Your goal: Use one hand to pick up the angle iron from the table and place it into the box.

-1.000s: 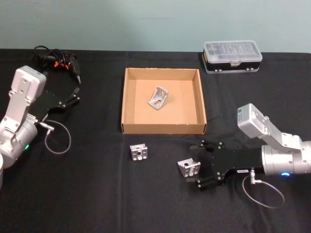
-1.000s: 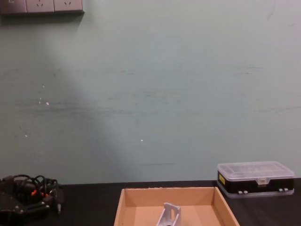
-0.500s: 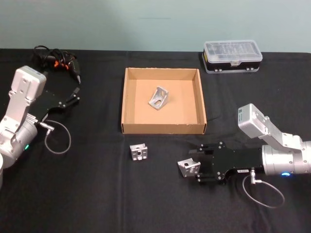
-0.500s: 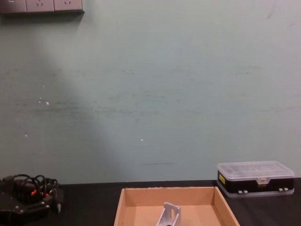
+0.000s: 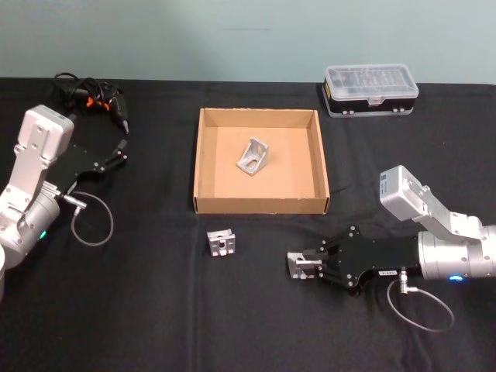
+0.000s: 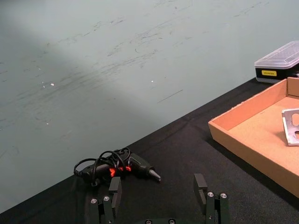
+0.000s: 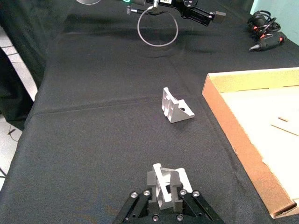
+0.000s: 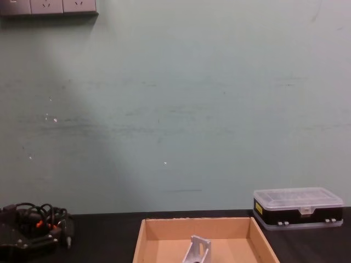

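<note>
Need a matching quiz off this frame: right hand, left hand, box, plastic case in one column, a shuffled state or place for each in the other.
Column 1:
1. right hand
2. left hand
3. box
4. plastic case

Column 2:
A. open, nothing between its fingers
B. has a lone angle iron lying inside
C. at the far right of the table, beyond the box
D. shut on the gripped angle iron

Pairs: 1-D, 2-A, 3-B, 4-C
</note>
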`<act>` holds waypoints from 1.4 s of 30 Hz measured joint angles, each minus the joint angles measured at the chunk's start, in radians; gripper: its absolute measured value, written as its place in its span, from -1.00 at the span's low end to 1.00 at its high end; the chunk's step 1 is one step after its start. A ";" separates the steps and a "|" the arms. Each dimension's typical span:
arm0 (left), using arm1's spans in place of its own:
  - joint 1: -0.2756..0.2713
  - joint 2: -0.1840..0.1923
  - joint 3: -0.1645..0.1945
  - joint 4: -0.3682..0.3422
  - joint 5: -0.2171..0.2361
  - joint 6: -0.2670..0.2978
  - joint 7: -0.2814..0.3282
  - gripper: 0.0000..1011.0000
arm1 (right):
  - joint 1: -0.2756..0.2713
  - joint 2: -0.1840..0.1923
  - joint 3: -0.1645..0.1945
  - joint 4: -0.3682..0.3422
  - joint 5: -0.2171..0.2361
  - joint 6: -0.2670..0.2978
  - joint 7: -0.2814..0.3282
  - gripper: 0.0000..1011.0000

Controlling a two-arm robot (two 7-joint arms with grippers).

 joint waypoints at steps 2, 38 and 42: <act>0.000 0.000 0.000 0.000 0.000 0.000 0.000 1.00 | 0.000 0.000 0.000 0.000 0.000 0.000 0.000 -0.66; 0.000 0.000 0.000 0.000 0.000 0.000 0.000 1.00 | 0.097 -0.052 0.104 -0.030 0.199 0.110 -0.102 -0.89; 0.000 0.000 0.000 0.000 0.000 0.000 0.000 1.00 | 0.170 -0.087 0.078 0.020 0.156 0.157 -0.144 -0.89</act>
